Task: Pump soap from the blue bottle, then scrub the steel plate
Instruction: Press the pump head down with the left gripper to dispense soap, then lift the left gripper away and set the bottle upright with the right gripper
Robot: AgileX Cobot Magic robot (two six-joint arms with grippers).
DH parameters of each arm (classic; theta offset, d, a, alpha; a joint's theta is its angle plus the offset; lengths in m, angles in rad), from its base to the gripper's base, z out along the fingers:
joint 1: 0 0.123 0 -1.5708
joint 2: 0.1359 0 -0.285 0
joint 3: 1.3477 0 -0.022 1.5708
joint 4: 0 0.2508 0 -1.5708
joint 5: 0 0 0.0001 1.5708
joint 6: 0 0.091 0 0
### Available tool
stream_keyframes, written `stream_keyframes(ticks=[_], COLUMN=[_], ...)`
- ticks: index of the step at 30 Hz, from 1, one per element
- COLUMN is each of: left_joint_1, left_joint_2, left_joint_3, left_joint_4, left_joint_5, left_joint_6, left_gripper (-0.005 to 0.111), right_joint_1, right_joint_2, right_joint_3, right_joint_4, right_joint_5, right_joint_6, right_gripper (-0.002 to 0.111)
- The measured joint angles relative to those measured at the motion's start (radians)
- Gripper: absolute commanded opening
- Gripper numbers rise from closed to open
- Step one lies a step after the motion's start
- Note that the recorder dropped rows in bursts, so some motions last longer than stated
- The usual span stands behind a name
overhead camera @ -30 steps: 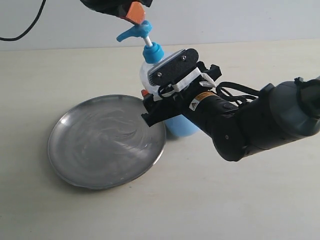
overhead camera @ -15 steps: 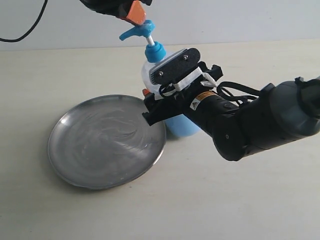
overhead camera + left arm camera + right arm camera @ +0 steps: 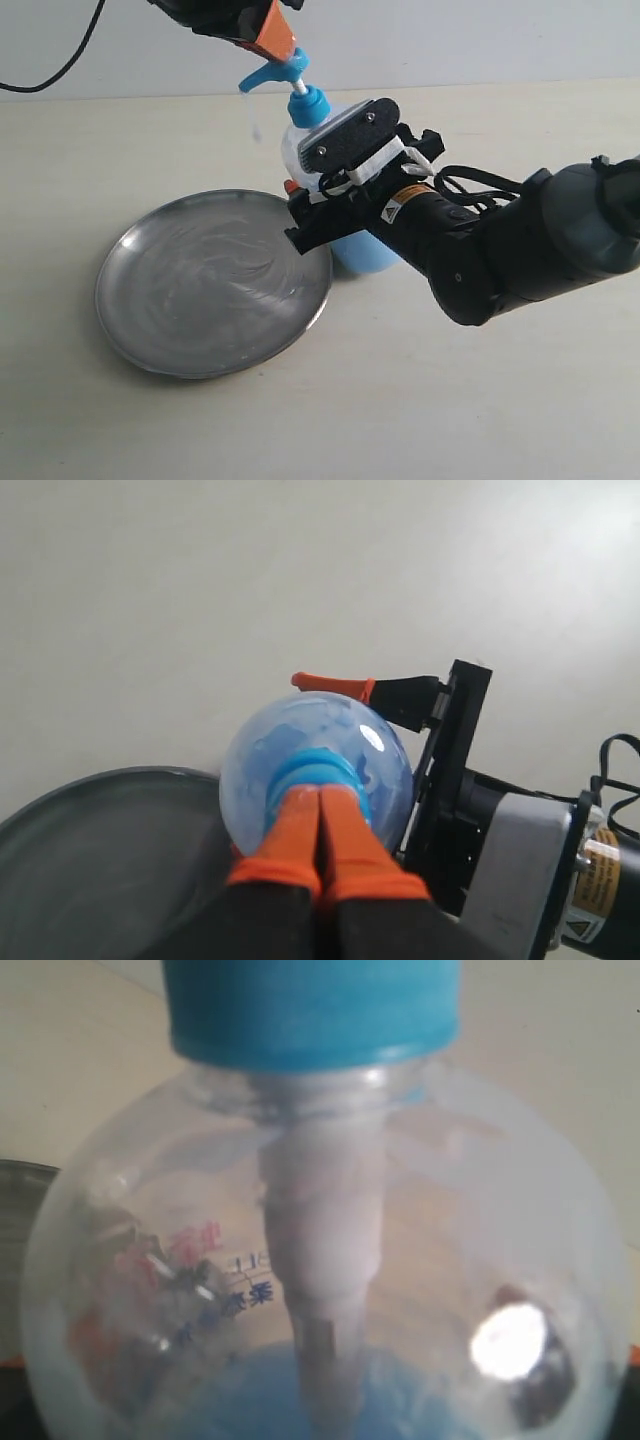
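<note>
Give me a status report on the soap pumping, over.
Left gripper shut, resting on pump head; faint soap streak below it. Right gripper clamped around blue bottle. Steel plate beside bottle, unobstructed.

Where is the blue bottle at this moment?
In the exterior view the blue bottle stands mid-frame at the right rim of the steel plate, between the fingers of the right gripper, with the left gripper on its pump head.
</note>
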Motion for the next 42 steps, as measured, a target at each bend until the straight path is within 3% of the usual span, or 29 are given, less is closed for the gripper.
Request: stream_keyframes(ticks=[9,25,33,42], left_joint_1=[0.0,0.0,0.0,-0.011], left_joint_2=[0.016,0.014,-0.014,-0.109], left_joint_3=[0.009,0.095,0.059,0.007], left_joint_4=[-0.039,-0.081,-0.037,0.127], left_joint_5=[0.01,-0.147,-0.155,-0.141], left_joint_6=[0.0,0.019,0.046,0.116], left_gripper=[0.0,0.0,0.0,0.0], right_joint_1=[0.0,-0.004,-0.006,-0.001], right_joint_2=[0.006,0.007,0.007,0.007], right_joint_3=[0.03,0.03,0.03,0.03], right_joint_4=[-0.018,0.004,0.006,0.01], right_joint_5=[-0.063,-0.066,-0.067,-0.069], right_joint_6=[0.029,0.035,0.024,-0.013], right_gripper=[0.0,0.0,0.0,0.0])
